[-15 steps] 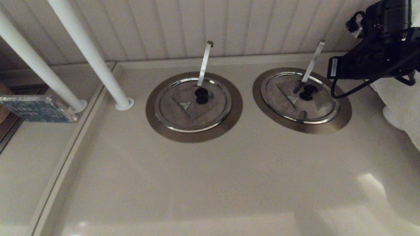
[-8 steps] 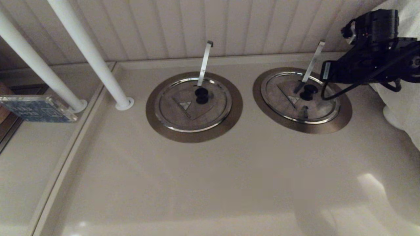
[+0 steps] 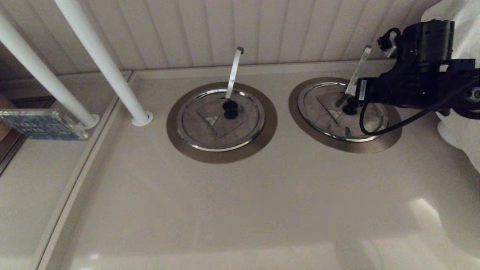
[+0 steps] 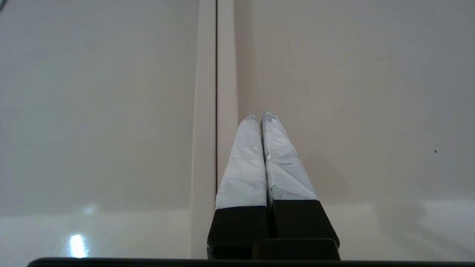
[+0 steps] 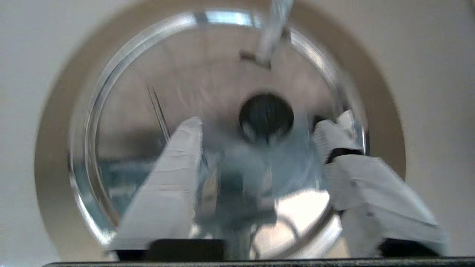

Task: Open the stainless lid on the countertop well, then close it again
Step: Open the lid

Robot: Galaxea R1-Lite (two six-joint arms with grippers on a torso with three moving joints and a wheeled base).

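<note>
The stainless lid (image 3: 326, 108) sits shut in the right-hand countertop well, ringed by the bronze-grey collar (image 3: 375, 144). Its black knob (image 3: 350, 106) is partly covered by my right arm, and its leaning steel strip (image 3: 358, 71) rises toward the wall. My right gripper (image 3: 375, 93) hovers over the lid's right half. In the right wrist view the gripper (image 5: 261, 126) is open, its taped fingers (image 5: 178, 163) spread on either side of the knob (image 5: 266, 115) without touching it, above the lid (image 5: 207, 81). My left gripper (image 4: 259, 115) is shut and empty over a counter seam.
A twin lid (image 3: 219, 123) with a near-upright strip sits in the left well. Two slanted white poles (image 3: 101, 60) stand at the back left beside a blue sign (image 3: 41, 123). White cloth (image 3: 461, 127) lies at the right edge. A panelled wall runs close behind the wells.
My right arm has moved left and down from the upper right corner, coming over the right lid until it covers part of the knob. The lids have not moved.
</note>
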